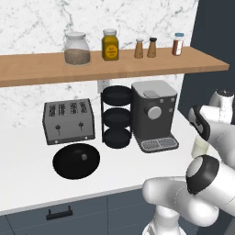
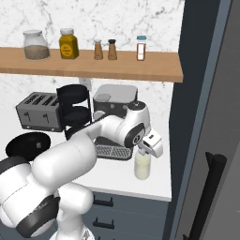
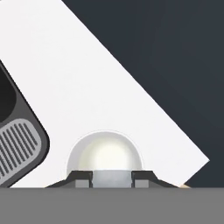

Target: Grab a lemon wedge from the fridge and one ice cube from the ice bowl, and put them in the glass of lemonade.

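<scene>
White surface (image 2: 112, 176) carries the glass of lemonade (image 2: 142, 165) beside the fridge (image 2: 197, 117). Reaching forward, the arm points its hand (image 2: 151, 149) steeply down directly above the glass; fingertips (image 3: 83, 177) partly apart, an ice cube held between them.

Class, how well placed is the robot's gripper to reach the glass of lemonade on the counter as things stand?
Probably well placed: the gripper hangs directly above the glass of lemonade, near the counter edge. Nothing stands between them; the coffee machine sits off to one side.
</scene>
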